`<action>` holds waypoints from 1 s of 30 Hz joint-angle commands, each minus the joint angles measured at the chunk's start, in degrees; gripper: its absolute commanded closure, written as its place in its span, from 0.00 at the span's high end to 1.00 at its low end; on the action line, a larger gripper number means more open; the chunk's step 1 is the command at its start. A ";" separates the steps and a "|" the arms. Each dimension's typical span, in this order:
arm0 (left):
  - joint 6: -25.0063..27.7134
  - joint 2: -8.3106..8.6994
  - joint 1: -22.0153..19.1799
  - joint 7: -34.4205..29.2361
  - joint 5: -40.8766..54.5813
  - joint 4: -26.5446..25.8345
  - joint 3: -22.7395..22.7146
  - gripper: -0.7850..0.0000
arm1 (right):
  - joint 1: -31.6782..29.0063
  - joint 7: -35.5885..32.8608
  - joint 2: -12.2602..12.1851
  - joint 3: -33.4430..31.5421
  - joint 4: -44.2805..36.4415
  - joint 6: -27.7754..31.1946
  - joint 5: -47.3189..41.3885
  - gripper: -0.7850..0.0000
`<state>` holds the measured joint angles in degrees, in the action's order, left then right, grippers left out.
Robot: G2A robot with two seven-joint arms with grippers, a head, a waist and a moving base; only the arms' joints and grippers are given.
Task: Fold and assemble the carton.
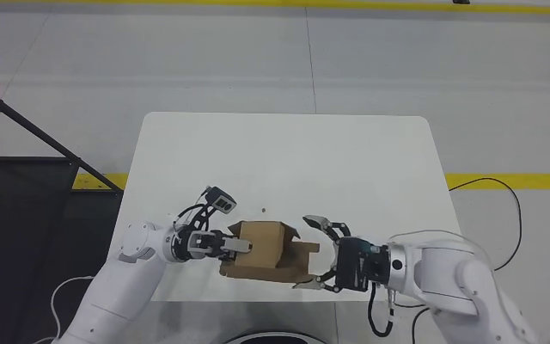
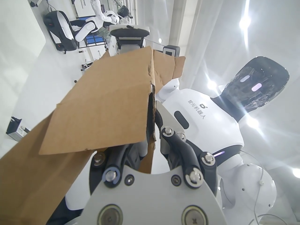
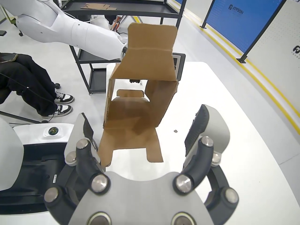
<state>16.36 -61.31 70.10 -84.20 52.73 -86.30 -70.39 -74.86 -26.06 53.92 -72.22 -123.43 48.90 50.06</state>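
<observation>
A brown cardboard carton is held up opened into a tube above the table near its front edge, its end flaps loose. My left gripper is shut on the carton's left wall, with the cardboard edge pinched between its fingers. My right gripper is open at the carton's right end, one finger on each side of the lower flap. Through the open tube I see the far flap and the left arm behind it.
The white table has free room behind the carton and to the right. A small dark speck lies just behind the carton. A black cart with flat cardboard stands beyond the table, and a seated person's legs are beside it.
</observation>
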 commanded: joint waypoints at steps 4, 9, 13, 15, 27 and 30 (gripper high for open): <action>-0.31 -0.07 -0.17 -0.56 -0.17 0.13 0.06 0.00 | 0.81 -0.53 0.11 1.00 0.10 -1.54 0.75 1.00; -0.39 -0.15 -0.20 -1.04 -0.19 0.19 0.16 0.00 | 1.50 -0.53 0.27 2.42 0.22 -2.41 1.58 1.00; -0.65 -0.21 -0.17 -1.29 -0.18 0.24 0.25 0.00 | 2.17 -0.53 0.40 3.49 0.38 -2.90 2.29 1.00; -0.89 -0.23 -0.19 -1.49 -0.30 0.29 0.34 0.00 | 2.50 -0.44 0.48 3.84 0.48 -3.48 2.89 1.00; -1.51 -0.33 -0.23 -2.20 -0.69 0.40 0.36 0.00 | 2.96 2.17 0.82 4.64 0.86 -6.50 6.00 1.00; -1.36 -0.36 -0.20 -2.14 -0.70 0.44 0.26 0.00 | 2.87 2.60 0.84 4.61 0.87 -6.55 6.42 1.00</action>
<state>14.87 -61.66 69.89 -86.44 52.06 -85.89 -70.06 -71.97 -23.54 54.76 -67.60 -122.56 42.31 56.39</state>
